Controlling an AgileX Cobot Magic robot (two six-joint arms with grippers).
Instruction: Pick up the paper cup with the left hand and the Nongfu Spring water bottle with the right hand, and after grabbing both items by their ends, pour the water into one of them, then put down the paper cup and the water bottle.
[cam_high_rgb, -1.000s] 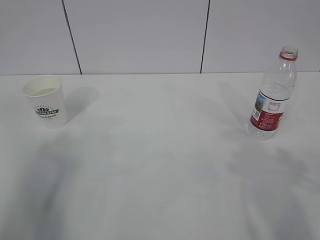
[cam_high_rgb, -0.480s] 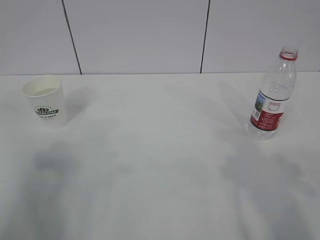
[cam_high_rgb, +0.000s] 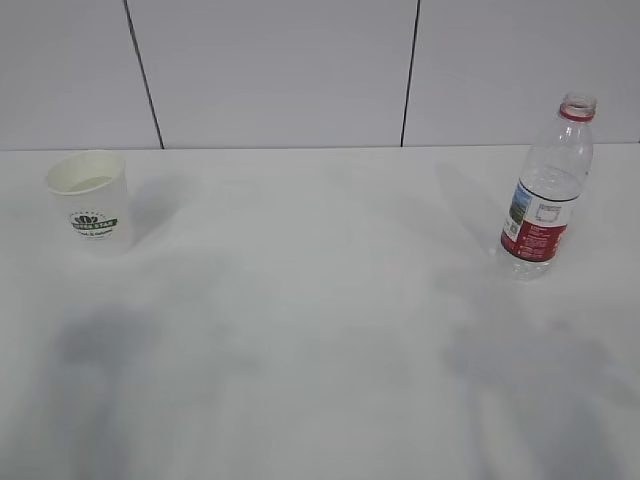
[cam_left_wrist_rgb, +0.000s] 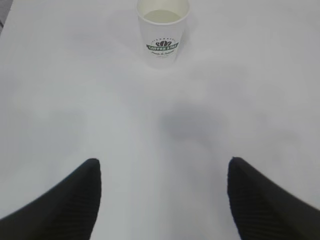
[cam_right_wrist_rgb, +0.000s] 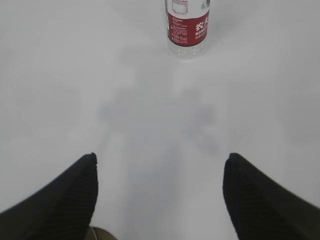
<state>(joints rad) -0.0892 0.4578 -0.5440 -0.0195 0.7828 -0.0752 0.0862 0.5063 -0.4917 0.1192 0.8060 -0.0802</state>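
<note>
**Q:** End effector first, please: what does the left wrist view show?

**A:** Left end effector (cam_left_wrist_rgb: 162, 200): its two black ribbed fingers (cam_left_wrist_rgb: 65, 200) sit at the bottom corners of the picture, spread wide apart with nothing between them. They hang over a bare white bench (cam_left_wrist_rgb: 75, 100). Straight ahead, well apart from the fingers, the paper cup (cam_left_wrist_rgb: 163, 31) stands upright near the top edge. It is white with a dark green round logo, and a little clear water (cam_left_wrist_rgb: 163, 16) shows inside it. A soft grey shadow lies on the bench between cup and fingers.

**Q:** And the right wrist view?

**A:** Much the same. The right end effector (cam_right_wrist_rgb: 160, 197) has its black fingertips (cam_right_wrist_rgb: 260, 197) wide apart and empty. Ahead of it, well apart, stands the Nongfu Spring water bottle (cam_right_wrist_rgb: 187, 27); only its lower part shows, clear plastic with a red label. It is upright on the bench.

**Q:** What about the exterior view?

**A:** Neither arm appears there, only their faint shadows on the near part of the bench. The cup stands at far left and the uncapped bottle, with its red neck ring, at far right, the two well apart. Behind the bench is a white panelled wall (cam_high_rgb: 280, 70) with dark seams.
</note>
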